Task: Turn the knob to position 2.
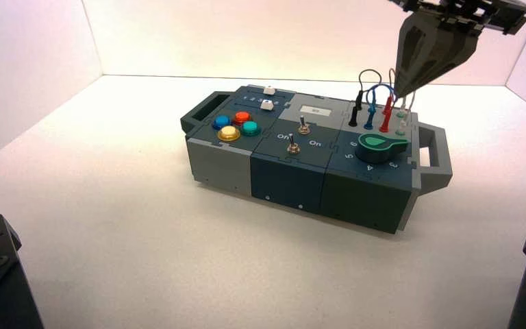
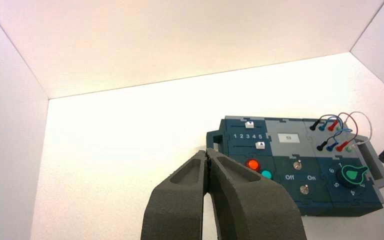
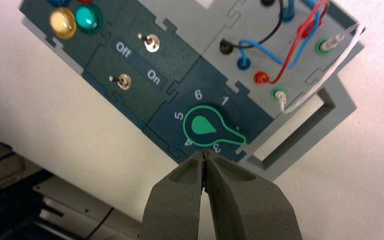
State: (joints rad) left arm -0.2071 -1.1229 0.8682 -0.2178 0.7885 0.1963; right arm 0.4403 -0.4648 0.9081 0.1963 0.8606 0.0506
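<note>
The knob (image 3: 202, 126) is a dark-green dial with a bright green teardrop pointer, at the right end of the box (image 1: 287, 175). Its pointer tip lies between the white digits 1 (image 3: 224, 100) and 3 (image 3: 217, 147). Position 2 is hidden under that tip. In the high view the knob (image 1: 378, 147) points toward the box's right handle. My right gripper (image 1: 403, 92) hangs shut above the wire sockets behind the knob, touching nothing. Its shut tips (image 3: 204, 154) show just off the knob's edge. My left gripper (image 2: 207, 152) is shut and empty, held back to the box's left.
Blue, red, teal and yellow buttons (image 1: 235, 125) sit at the box's left end, and two metal toggle switches (image 1: 293, 142) in the middle. Black, blue, red and white wires (image 1: 373, 103) loop up behind the knob. A grey handle (image 1: 438, 147) juts out beside the knob. White walls enclose the table.
</note>
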